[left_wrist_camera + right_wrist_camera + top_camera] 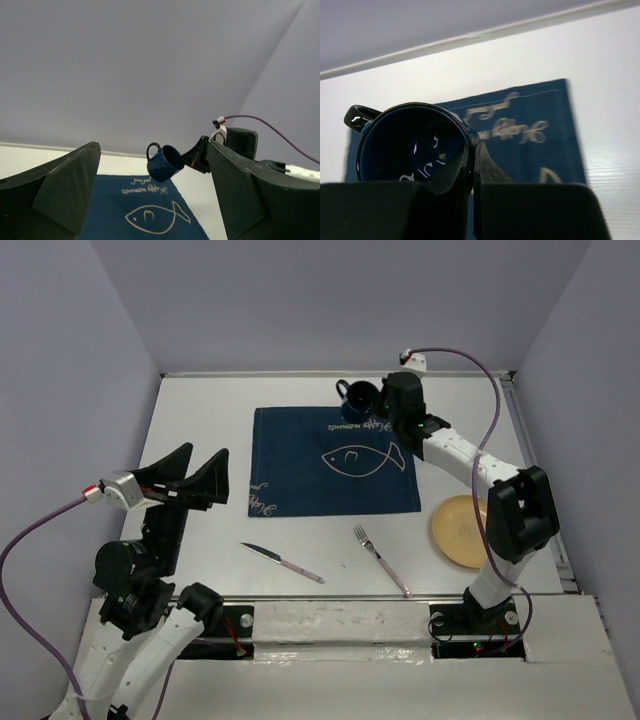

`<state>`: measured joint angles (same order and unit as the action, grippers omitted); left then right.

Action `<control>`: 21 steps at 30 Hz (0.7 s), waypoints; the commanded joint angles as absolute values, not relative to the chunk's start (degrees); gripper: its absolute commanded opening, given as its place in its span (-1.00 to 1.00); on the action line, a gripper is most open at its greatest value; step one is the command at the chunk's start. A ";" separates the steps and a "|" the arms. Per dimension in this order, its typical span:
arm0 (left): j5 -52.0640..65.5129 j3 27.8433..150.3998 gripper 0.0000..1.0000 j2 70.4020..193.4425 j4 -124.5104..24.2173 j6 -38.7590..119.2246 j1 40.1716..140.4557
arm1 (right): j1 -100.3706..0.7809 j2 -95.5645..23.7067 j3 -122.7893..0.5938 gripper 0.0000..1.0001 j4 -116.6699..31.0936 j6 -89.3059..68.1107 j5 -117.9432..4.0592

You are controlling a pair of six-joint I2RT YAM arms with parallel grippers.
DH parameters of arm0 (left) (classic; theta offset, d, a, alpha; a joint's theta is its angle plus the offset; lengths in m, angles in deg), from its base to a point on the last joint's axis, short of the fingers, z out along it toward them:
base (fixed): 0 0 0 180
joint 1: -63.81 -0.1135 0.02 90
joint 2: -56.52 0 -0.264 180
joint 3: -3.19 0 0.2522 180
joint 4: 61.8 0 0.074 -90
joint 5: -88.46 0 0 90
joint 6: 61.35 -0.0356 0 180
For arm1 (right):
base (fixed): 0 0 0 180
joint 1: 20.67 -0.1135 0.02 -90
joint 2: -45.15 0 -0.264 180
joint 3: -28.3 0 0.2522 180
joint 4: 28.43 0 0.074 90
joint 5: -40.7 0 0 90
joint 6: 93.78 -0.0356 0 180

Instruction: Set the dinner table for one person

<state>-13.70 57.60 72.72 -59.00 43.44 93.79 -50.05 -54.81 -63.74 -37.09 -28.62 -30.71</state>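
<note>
The white dinner table (200, 410) holds a navy placemat (330, 462) with a fish outline. My right gripper (378, 403) is shut on the rim of a dark blue mug (358, 398), one finger inside it and one outside, holding it tilted in the air over the placemat's far right corner. The mug takes up the left part of the right wrist view (415, 145) and shows lifted in the left wrist view (164, 162). My left gripper (200, 478) is open and empty, raised above the table's left side. A knife (280, 560), a fork (380, 558) and a yellow plate (462, 530) lie on the table.
The knife and fork lie near the front edge, in front of the placemat. The yellow plate sits at the right, partly hidden by my right arm (500, 500). Grey walls close in the table on three sides.
</note>
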 commanded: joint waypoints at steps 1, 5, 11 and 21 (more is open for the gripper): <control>-8.83 57.21 0.98 75.24 -62.19 45.18 93.70 | -44.50 -54.69 -66.40 -1.00 -38.06 -26.11 -28.03; -8.66 57.03 0.98 75.76 -62.37 45.18 93.78 | -38.69 -57.67 -69.13 -1.00 -40.16 -27.25 -32.33; -8.04 56.94 0.98 76.99 -62.37 45.27 93.96 | -34.30 -63.74 -74.05 -1.00 -42.02 -27.34 -35.94; -8.22 56.94 0.98 78.22 -62.37 45.00 94.05 | -33.06 -71.39 -81.88 -1.00 -46.23 -25.76 -37.26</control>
